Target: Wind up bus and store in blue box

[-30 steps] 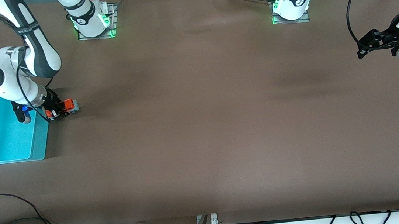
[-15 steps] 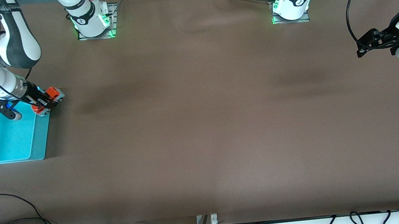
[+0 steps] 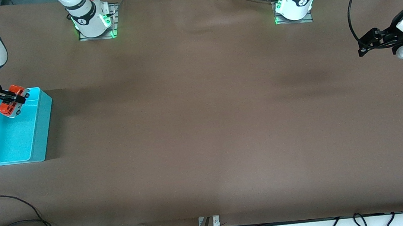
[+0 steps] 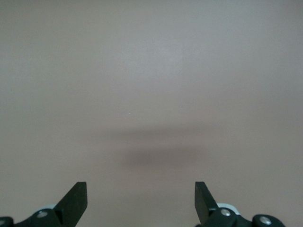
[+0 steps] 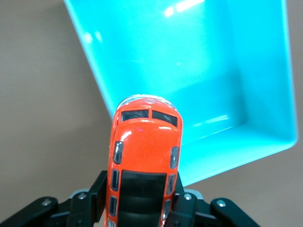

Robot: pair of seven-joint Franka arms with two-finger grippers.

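Here we find no brand or writing that we can read on the toy or the bin. The right gripper (image 3: 12,98) is pressed shut on the single bus (image 3: 10,100), pinching its orange sides, and it holds the toy in the air over the corner of the one blue box (image 3: 39,137) at the right arm's end of the table (image 3: 203,127). The left gripper (image 3: 366,43) waits with fingers (image 4: 75,201) spread wide over bare brown tabletop, holding nothing.
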